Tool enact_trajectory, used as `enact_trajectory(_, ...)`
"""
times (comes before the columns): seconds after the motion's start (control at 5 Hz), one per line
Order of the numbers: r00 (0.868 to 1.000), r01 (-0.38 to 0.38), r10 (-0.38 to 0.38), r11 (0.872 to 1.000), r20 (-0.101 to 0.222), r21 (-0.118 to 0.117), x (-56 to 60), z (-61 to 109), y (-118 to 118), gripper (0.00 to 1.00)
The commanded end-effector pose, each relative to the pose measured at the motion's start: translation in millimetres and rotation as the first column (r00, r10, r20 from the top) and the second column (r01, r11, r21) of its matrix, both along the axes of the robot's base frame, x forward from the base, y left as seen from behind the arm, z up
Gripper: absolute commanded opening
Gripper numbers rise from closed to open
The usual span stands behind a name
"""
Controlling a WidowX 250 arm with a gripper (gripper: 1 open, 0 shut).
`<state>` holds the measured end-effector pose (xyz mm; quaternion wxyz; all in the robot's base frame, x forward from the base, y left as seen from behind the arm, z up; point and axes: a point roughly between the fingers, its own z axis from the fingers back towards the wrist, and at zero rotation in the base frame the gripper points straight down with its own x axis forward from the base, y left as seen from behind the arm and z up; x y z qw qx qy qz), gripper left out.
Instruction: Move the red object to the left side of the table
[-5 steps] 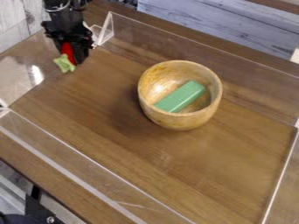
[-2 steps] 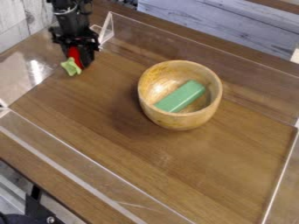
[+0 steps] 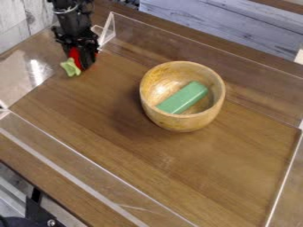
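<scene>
One soft red object [image 3: 74,62] w/ green stem, clamped in fingers [image 3: 78,55].

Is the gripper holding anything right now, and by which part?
The gripper is shut on the red object, gripping its upper red body from above at the table's far-left corner; the pale green stem sticks out below.
</scene>
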<state>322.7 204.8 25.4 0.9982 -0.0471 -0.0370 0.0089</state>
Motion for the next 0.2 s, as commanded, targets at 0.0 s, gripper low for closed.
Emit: enact_trajectory(0.0,0.998,0.056,-0.056,0.998,0.037,0.019,8.8,13.7,0.6,0.0)
